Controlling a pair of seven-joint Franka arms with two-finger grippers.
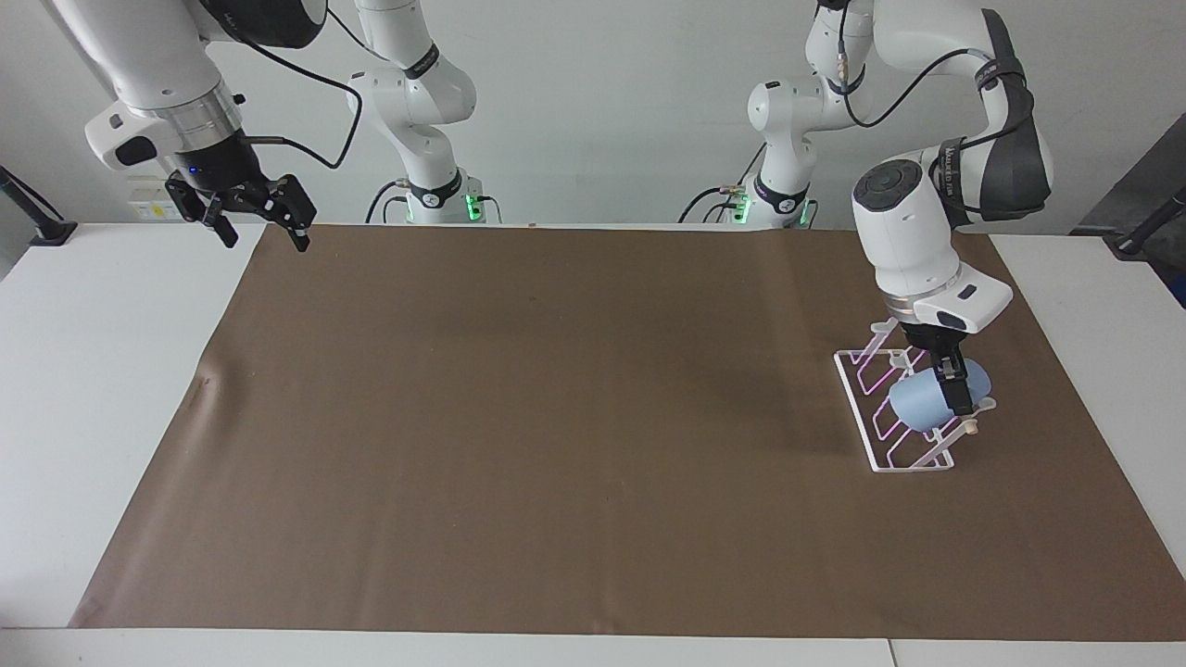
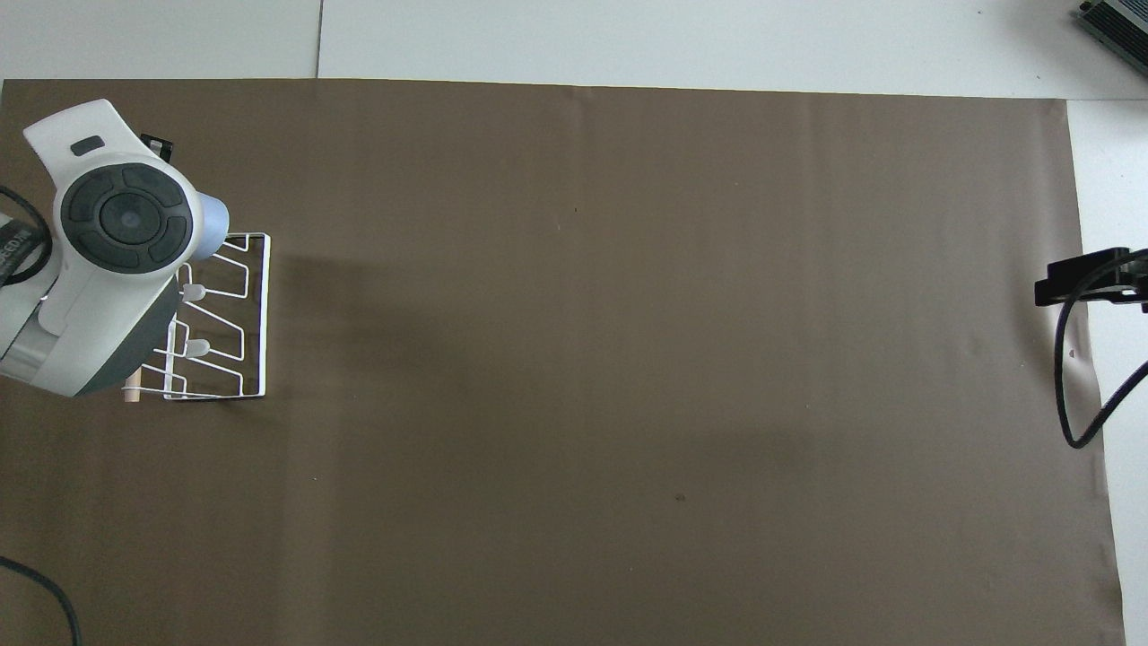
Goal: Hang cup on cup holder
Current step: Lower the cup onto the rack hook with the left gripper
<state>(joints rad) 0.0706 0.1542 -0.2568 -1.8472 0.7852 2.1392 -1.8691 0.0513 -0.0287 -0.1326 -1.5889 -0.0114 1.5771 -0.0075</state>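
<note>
In the overhead view the left arm's wrist covers most of the cup [image 2: 213, 226] and the rack's [image 2: 256, 314] dowel side, hiding the left gripper [image 1: 956, 394]. The right gripper [image 2: 1067, 283] is cut off at the picture's edge. Whether a prong sits inside the cup cannot be told.
</note>
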